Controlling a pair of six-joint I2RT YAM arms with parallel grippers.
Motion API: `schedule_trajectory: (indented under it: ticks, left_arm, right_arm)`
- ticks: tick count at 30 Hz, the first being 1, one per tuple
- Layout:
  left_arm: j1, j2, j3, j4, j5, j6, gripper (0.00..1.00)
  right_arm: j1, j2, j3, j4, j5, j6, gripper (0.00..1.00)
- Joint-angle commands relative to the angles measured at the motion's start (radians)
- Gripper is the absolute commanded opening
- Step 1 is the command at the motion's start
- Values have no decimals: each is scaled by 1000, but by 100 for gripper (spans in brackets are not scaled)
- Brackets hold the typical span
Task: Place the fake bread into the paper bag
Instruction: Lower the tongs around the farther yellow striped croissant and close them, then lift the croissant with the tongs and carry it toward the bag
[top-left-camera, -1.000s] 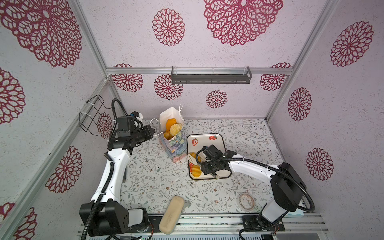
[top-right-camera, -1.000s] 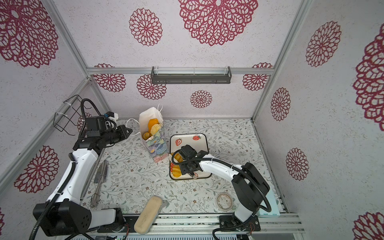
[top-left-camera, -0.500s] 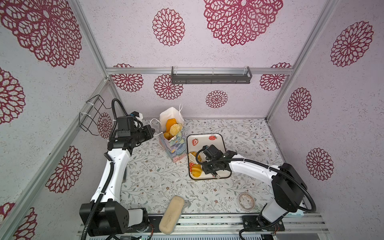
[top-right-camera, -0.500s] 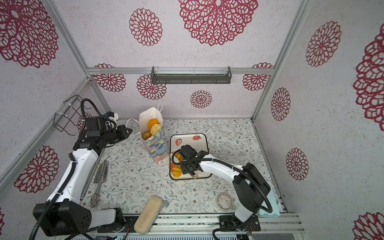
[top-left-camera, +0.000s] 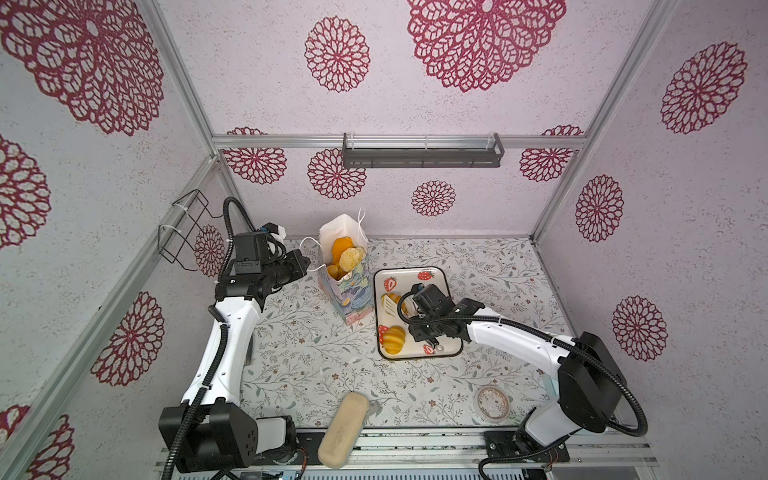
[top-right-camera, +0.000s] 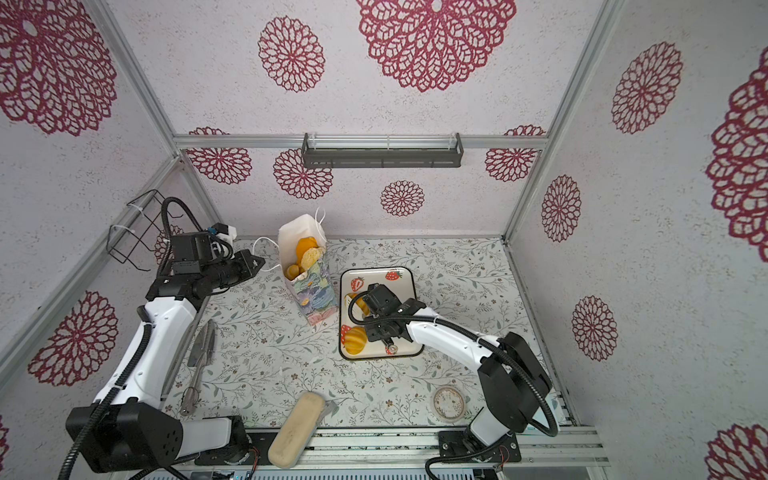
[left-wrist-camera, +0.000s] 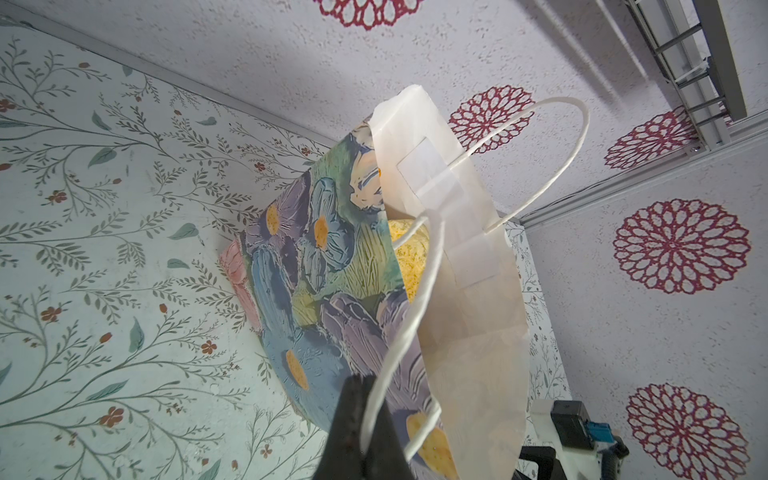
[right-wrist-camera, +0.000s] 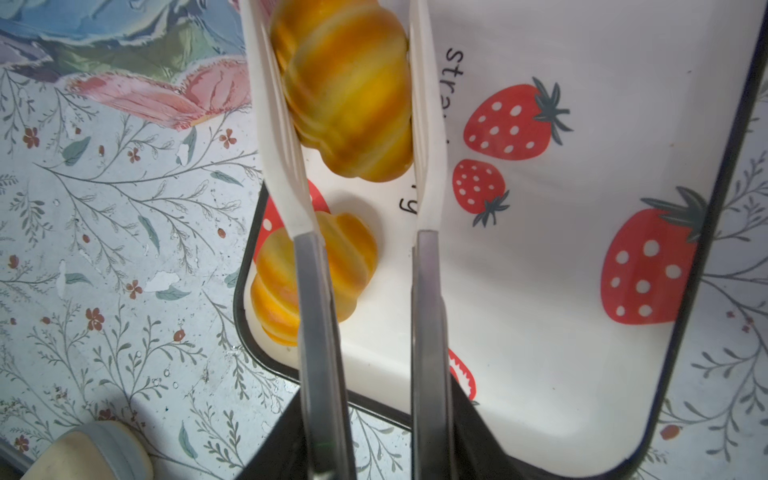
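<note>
**Presently: right gripper (right-wrist-camera: 338, 41) clamped on a bun (right-wrist-camera: 349, 95), left gripper (left-wrist-camera: 365, 419) on the bag (top-left-camera: 353, 286) handle (left-wrist-camera: 419, 291)**

Right side: both white fingers (right-wrist-camera: 276, 124) press against opposite sides of the striped golden bun, which sits between them above the tray (right-wrist-camera: 540, 332). The right wrist view shows contact on both sides. Whether the bun is clear of the tray floor cannot be told. A second bun (top-left-camera: 392, 340) lies in the tray's front left corner, apart from the fingers.

Left side: the dark fingers are closed tight on the white cord handle. The bag stands upright on the table (top-left-camera: 299, 365), just left of the tray, with its mouth open. Several pastries (top-left-camera: 345, 255) show inside it. A beige block (top-left-camera: 343, 430) lies at the table's front edge, well apart.
</note>
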Motion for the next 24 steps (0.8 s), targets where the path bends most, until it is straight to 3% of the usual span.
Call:
schedule_trajectory:
  ticks: [1, 24]
  left_arm:
    - [4, 1, -5, 13, -2, -1, 0]
    - [4, -3, -5, 11, -1, 0, 0]
  right_arm:
    - [-13, -68, 16, 17, 37, 22, 43]
    - [-29, -146, 69, 5, 68, 33, 42]
